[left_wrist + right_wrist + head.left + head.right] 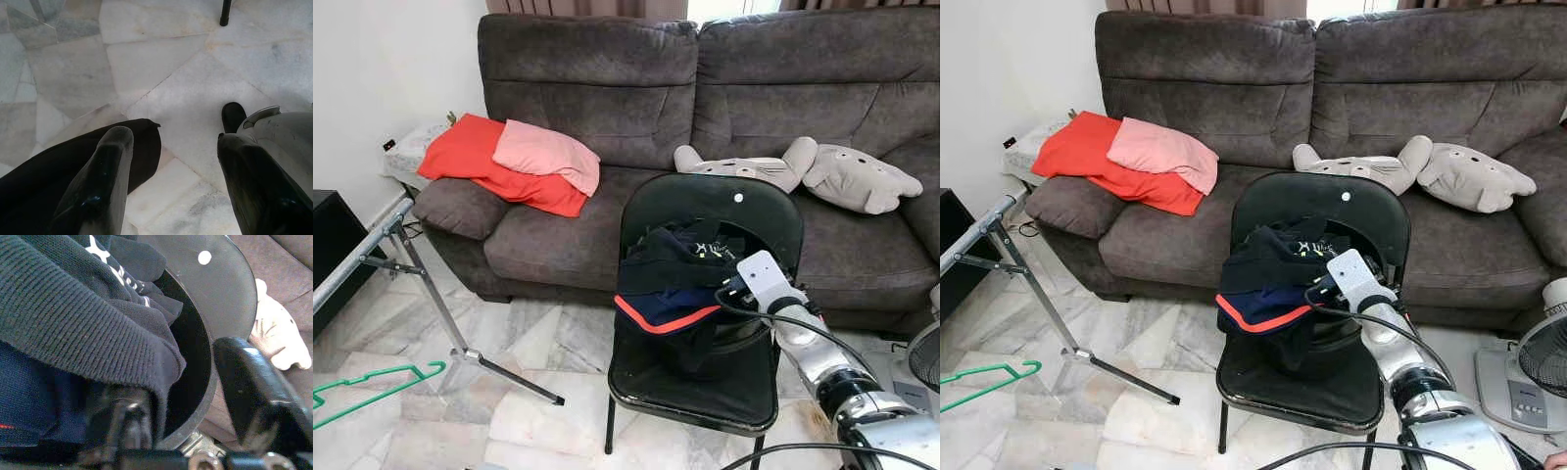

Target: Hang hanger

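A green hanger [374, 388] shows low over the tiled floor at the far left, below the slanted metal bar of a clothes rack [360, 257]; I cannot tell whether it rests on the floor. My left gripper [171, 139] is open above bare tiles with nothing between its fingers. My right gripper [729, 290] reaches to a pile of dark clothes [671, 279] on a black folding chair [705, 392]. It is open, with the hem of a dark knit garment [83, 318] draped over one finger [124, 416], the other finger [249, 382] standing apart by the chair back.
A grey sofa [587, 88] stands behind the chair with red and pink pillows [514, 162] and grey plush toys [847, 176]. The rack's legs [460, 343] splay across the floor at left. A fan [1538, 362] stands at right, a black cabinet [328, 245] at left.
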